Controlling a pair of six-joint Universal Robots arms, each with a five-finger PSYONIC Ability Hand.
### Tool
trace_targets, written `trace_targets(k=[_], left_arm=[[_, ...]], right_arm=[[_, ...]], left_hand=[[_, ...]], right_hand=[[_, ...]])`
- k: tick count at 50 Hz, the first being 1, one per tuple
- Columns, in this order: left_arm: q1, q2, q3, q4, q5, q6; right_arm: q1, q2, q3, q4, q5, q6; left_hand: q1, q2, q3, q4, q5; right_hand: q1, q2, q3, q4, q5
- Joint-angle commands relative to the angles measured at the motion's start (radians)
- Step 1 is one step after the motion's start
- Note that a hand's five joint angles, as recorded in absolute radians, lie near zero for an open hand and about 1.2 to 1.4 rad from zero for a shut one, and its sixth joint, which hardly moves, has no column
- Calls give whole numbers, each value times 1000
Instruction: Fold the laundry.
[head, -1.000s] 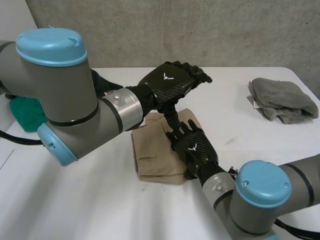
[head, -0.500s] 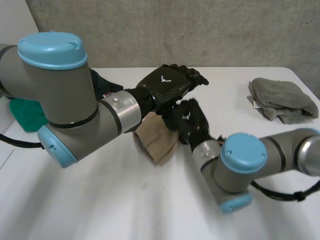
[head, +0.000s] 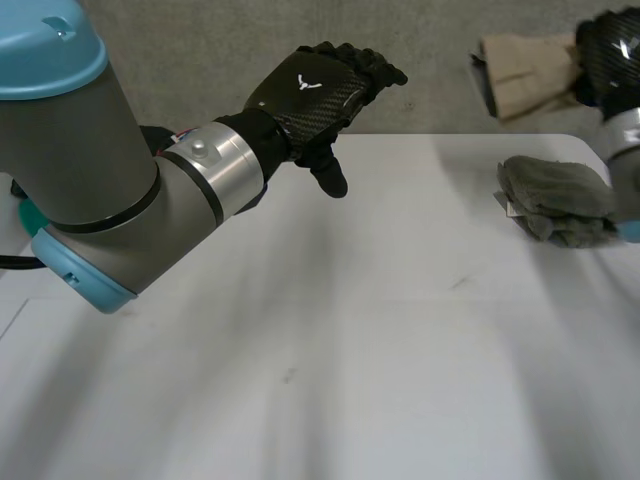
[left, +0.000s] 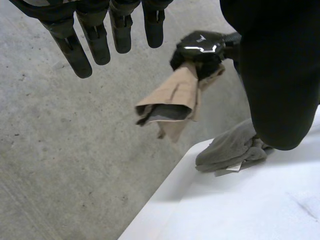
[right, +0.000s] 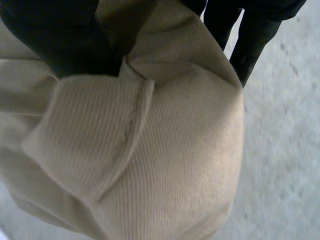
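The right hand holds a folded tan garment in the air, fingers and thumb clamped round it, just beyond the far right corner of the table. A folded grey cloth lies on that corner, below the garment and nearer the robot. The left hand, fingers relaxed and empty, hovers well apart.

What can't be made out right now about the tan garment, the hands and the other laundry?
Right hand: cut off by the head view's edge, so its grip on the tan garment is partly unseen.
Tan garment's folds: right wrist view, too close and bunched to judge.
Grey towel: left wrist view, the left hand's thumb hides part.
Green cloth: head view, mostly behind the left arm.
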Motion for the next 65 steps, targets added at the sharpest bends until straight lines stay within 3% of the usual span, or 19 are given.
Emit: trace_targets(k=[1,8,14,21,22,23,24,28,32,39,44,48,54,59,65], left_arm=[[-8,-5,-21,-2,2,1],[-9,-13,-42,1,2,4],[-12,-16,-50,1,3,4],[-17,-21,-55,3,3,4],[-17,-21,-55,1,3,4],[-17,-21,-55,1,3,4],[-18,-21,-55,1,2,4],[-31,-17,-55,1,3,2],[-45,-13,-56,1,3,-1],[-69,-7,-58,1,3,-2],[-78,27,-56,3,5,-2],[-74,64,-50,13,3,-4],[-55,122,-47,55,-33,-7],[62,170,-44,64,-141,2],[386,124,-47,63,-193,53]], right_arm=[[-165,180,-72,-7,-175,37],[-277,283,-66,-38,-307,39],[-334,340,-40,-30,-487,42],[-354,342,-34,-42,-507,56],[-354,342,-34,-44,-504,57],[-354,339,-34,-44,-498,57],[-356,330,-31,-39,-467,54],[-354,246,12,2,-342,53],[-356,115,75,129,-274,41],[-362,-65,112,444,-228,-37],[-351,-224,103,617,-40,-238],[-266,-296,129,511,44,-295],[-28,-411,305,259,-34,-286],[103,-513,558,127,-181,-305],[242,-528,744,122,-223,-343]], left_hand=[[-8,-23,-31,-24,-41],[-8,-23,-31,-24,-41],[-8,-23,-31,-24,-41],[-8,-23,-31,-24,-41],[-8,-23,-31,-24,-41],[-8,-23,-31,-24,-41],[-8,-23,-31,-24,-41],[-8,-23,-31,-24,-41],[-8,-23,-31,-24,-41],[-8,-23,-31,-24,-41],[-11,-26,-34,-27,-44],[-12,-27,-35,-28,-44],[-12,-27,-35,-28,-44],[-12,-27,-35,-28,-44],[-12,-27,-35,-28,-44]], right_hand=[[399,266,240,199,337],[399,266,240,199,337],[399,266,240,199,337],[399,266,240,199,337],[327,195,168,128,266],[-71,-204,-231,-271,-133],[-823,-955,-982,-1023,-884],[-823,-955,-982,-1023,-884],[-823,-955,-982,-1023,-884],[-823,-955,-982,-1023,-884],[-823,-955,-982,-1023,-884],[-823,-955,-982,-1023,-884],[-823,-955,-982,-1023,-884],[-823,-955,-982,-1023,-884],[-823,-955,-982,-1023,-884]])
